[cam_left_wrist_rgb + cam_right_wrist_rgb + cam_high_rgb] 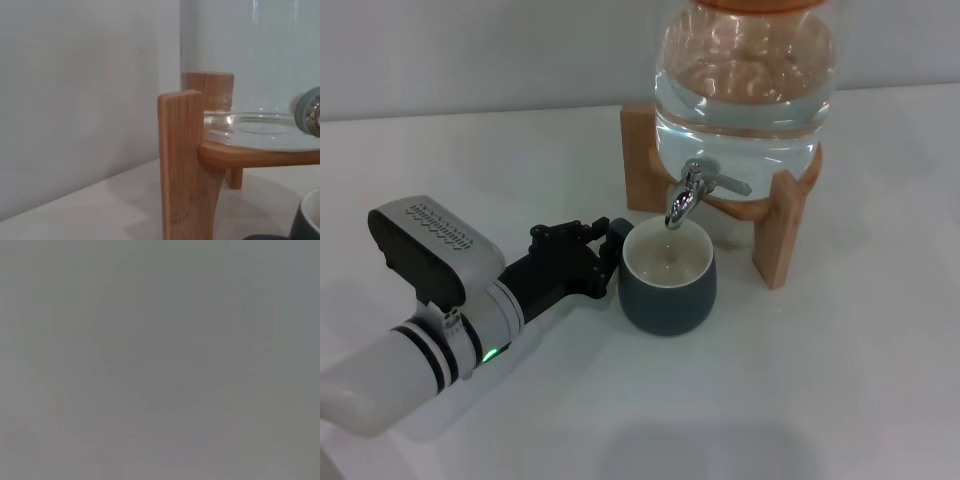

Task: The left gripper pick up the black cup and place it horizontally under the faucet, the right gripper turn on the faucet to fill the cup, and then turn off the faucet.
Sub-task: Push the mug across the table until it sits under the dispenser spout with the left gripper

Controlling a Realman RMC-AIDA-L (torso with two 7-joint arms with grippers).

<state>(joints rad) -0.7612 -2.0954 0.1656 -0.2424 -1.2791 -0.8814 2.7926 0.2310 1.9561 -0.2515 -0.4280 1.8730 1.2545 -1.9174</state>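
Observation:
The black cup (668, 295) stands upright on the white table, its cream inside directly below the spout of the chrome faucet (688, 195). No water stream shows. My left gripper (612, 250) reaches in from the left and is shut on the cup's left side, where the handle is partly hidden behind the fingers. In the left wrist view a corner of the cup (307, 220) and a blurred part of the faucet (310, 110) show at the edge. The right gripper is out of view; the right wrist view shows only plain grey.
The clear glass water jar (745, 80) sits on a wooden stand (782, 235) behind the cup. One stand leg (182, 165) rises close in front of the left wrist camera. A white wall lies behind the table.

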